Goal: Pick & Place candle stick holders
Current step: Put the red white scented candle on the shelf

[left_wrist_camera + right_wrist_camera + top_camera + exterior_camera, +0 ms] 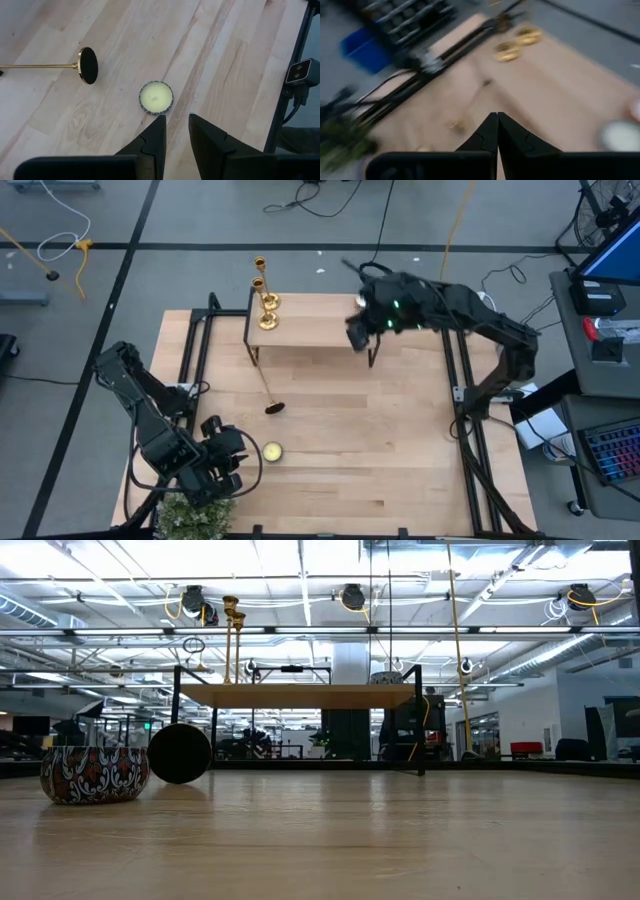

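Two gold candlesticks stand upright on the small raised shelf; a third lies on the table. Right pincer, pressed together, hovers above the shelf. Left pincer, slightly spread, waits near the candle.

Two upright candlesticks crowd the left end of the raised shelf; the right gripper hangs over its right end (fingers pressed together); below, a fallen candlestick and a candle lie left of centre; the table is bare to the right.
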Controlling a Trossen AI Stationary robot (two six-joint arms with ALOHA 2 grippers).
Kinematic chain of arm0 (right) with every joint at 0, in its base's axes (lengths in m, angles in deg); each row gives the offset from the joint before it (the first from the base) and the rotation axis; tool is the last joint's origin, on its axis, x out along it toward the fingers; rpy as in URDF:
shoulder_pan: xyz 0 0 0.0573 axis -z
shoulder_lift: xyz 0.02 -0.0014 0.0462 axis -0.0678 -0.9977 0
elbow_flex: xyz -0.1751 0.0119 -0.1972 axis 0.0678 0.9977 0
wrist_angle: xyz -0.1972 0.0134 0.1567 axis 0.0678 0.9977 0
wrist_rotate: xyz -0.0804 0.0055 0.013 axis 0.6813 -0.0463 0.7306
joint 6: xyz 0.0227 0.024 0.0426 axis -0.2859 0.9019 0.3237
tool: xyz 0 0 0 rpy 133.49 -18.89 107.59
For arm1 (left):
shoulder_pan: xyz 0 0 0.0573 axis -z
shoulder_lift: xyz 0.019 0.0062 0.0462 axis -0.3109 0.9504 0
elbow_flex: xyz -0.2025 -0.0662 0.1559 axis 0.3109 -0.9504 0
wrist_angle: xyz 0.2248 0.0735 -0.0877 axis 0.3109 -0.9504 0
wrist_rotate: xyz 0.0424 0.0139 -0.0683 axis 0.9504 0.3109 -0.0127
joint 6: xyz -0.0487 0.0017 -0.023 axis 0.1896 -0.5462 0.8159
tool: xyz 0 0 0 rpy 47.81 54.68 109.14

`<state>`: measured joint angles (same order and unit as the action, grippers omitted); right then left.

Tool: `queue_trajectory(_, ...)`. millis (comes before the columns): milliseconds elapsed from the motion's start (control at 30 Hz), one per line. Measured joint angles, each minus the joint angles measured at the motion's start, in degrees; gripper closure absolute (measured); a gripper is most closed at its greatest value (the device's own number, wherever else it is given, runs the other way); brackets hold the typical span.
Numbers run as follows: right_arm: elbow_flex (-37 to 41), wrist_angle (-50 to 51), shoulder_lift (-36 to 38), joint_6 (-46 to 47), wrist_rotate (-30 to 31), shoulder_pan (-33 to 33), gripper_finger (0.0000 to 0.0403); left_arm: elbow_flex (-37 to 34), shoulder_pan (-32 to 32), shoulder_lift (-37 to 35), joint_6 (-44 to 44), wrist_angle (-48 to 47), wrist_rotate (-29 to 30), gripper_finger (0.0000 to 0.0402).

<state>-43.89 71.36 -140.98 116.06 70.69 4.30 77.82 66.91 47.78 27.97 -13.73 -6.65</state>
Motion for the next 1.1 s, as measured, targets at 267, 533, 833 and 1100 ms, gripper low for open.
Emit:
queue_trajectory(267,0.0,-4.9,0.4,-0.9,-0.1,-16.3,0.0403,0.0,-1.4,0.0,-0.9,1.7,0.1,0.0314)
queue_trajectory(533,9.1,-20.4,1.2,-3.6,1.5,-29.4,0.0403,0.0,-5.8,0.0,-6.4,8.4,-0.3,0.0314)
queue_trajectory(833,36.5,-44.0,8.0,9.0,2.0,-34.0,0.0403,0.0,-11.6,0.0,-10.9,14.8,-4.8,0.0314)
queue_trajectory(1100,57.1,-54.5,18.1,27.6,21.6,-37.0,0.0403,0.0,-18.8,0.0,-1.7,10.4,-11.5,0.0314)
